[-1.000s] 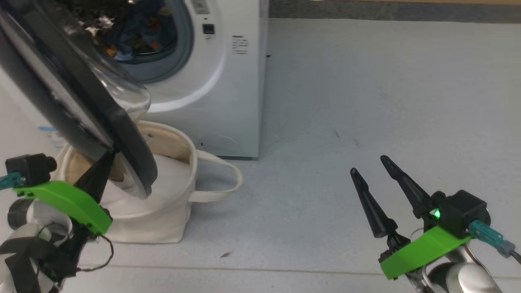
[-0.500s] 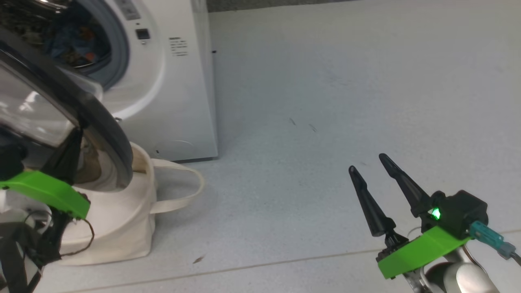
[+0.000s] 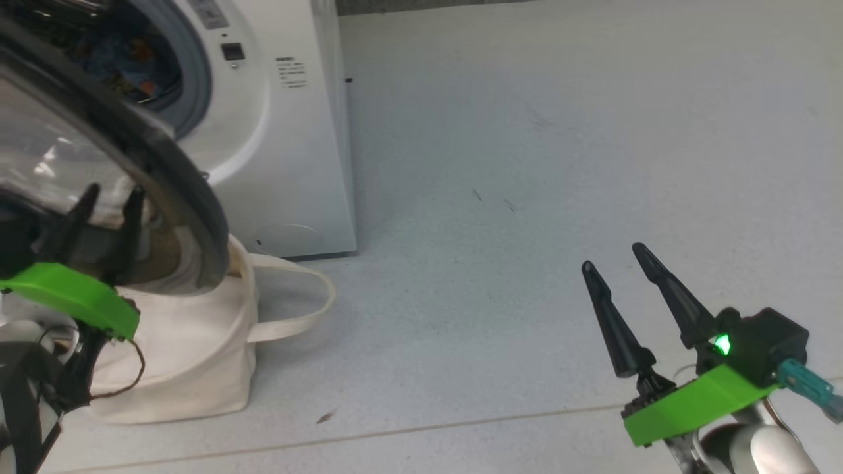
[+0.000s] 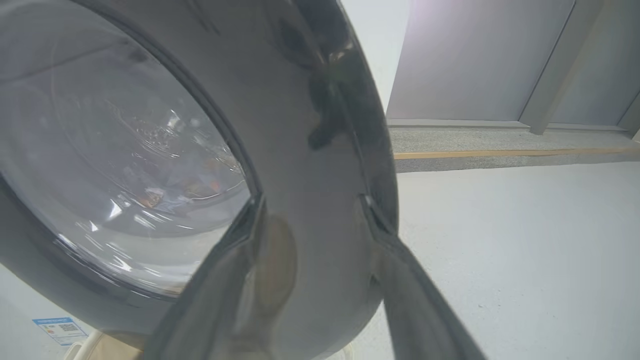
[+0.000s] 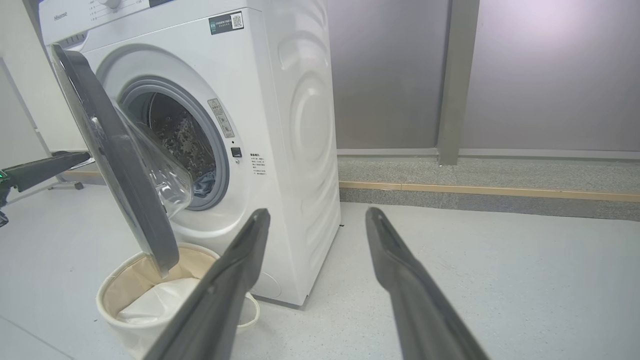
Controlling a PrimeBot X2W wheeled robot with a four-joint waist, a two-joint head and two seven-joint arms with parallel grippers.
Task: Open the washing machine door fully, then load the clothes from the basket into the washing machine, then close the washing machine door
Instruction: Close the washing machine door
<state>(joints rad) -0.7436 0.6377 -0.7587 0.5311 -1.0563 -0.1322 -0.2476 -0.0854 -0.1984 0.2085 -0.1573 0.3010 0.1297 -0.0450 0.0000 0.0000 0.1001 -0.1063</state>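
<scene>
The washing machine (image 3: 290, 138) (image 5: 280, 125) stands at the upper left. The washing machine door (image 3: 178, 191) (image 5: 115, 165) (image 4: 310, 100) hangs partly open, its black rim over the basket (image 3: 197, 355) (image 5: 125, 300). Inside the basket I see just a white pad. The clothes (image 3: 125, 59) (image 5: 205, 182), blue with orange figures, lie in the drum. My left gripper (image 3: 112, 192) (image 4: 312, 200) is open, its fingertips spread against the door's outer face near the rim. My right gripper (image 3: 612, 256) (image 5: 317, 212) is open and holds nothing, out over the bare floor to the right.
Pale floor stretches wide to the right of the machine. A raised kerb with a yellow strip (image 5: 490, 190) and grey wall panels run behind. A blue label sticker (image 4: 55, 327) shows low on the machine's front. The basket's strap handle (image 3: 296, 296) sticks out rightward.
My left gripper's fingers have gone from together at the door's lower edge to spread apart on its outer face. The head camera has turned. The right gripper stays open.
</scene>
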